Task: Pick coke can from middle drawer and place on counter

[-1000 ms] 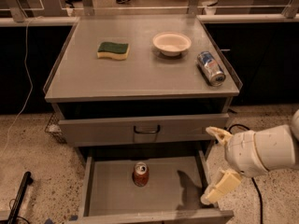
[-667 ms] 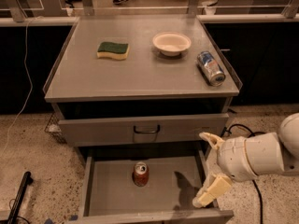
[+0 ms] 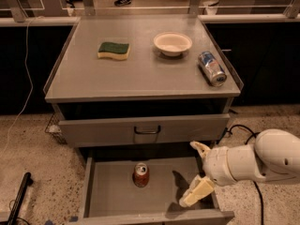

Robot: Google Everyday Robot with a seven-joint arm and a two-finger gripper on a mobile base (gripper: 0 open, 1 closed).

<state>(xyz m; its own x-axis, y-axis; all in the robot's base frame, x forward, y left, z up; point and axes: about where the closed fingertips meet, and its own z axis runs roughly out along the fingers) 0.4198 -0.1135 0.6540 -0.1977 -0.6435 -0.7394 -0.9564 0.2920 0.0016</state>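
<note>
One gripper: hanging to the right of the coke can and well apart from it, over the right end of the open drawer. Its two pale fingers are spreading wide, one above the other, and are holding nothing.
Coke can: standing upright with its silver top showing, resting on the bare floor of the middle drawer.
Middle drawer: lying pulled out around the coke can, its low side walls running well to the can's left and right and its front edge lying nearer the camera than the can.
Arm: reaching in from the right of the coke can, thick and white, and ending at the gripper.
Handled drawer: sitting above the coke can, with its dark handle lining up almost directly over the can.
Tabletop: stretching out higher still above the coke can, on top of the cabinet.
Sponge: lying flat on the tabletop, up and slightly left of the coke can, green face up.
Bowl: sitting on the tabletop, up and slightly right of the coke can.
Blue-and-silver can: lying on its side near the tabletop's rim, up and far right of the coke can.
</note>
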